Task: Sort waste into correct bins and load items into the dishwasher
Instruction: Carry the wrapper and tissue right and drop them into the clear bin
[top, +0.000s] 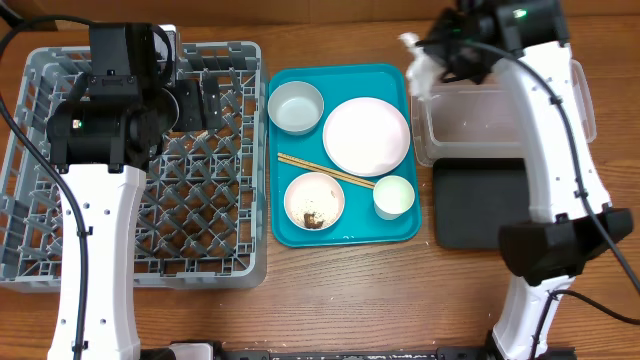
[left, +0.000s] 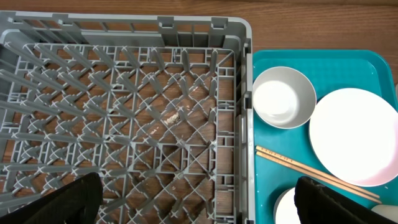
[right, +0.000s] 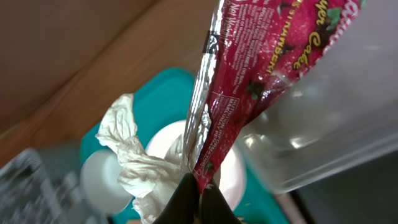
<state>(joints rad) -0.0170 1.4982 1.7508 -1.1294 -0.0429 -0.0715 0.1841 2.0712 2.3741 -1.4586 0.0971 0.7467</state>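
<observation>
This looks like a robotics lab bench staged as a kitchen clean-up. A white left arm (top: 98, 250) and right arm (top: 560, 140) rise from the near edge of a bare wooden surface (top: 340, 290). A grey dish rack (top: 200, 220) sits directly on the wood at left (teal tray (top: 340, 75) of crockery in the middle, clear tub (top: 480, 125) and black tray (top: 480, 205) at right).

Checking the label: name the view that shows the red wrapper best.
Right wrist: the red wrapper fills the frame, print readable, pinched by the fingers. Overhead, the right arm hides it; left wrist misses it.
</observation>
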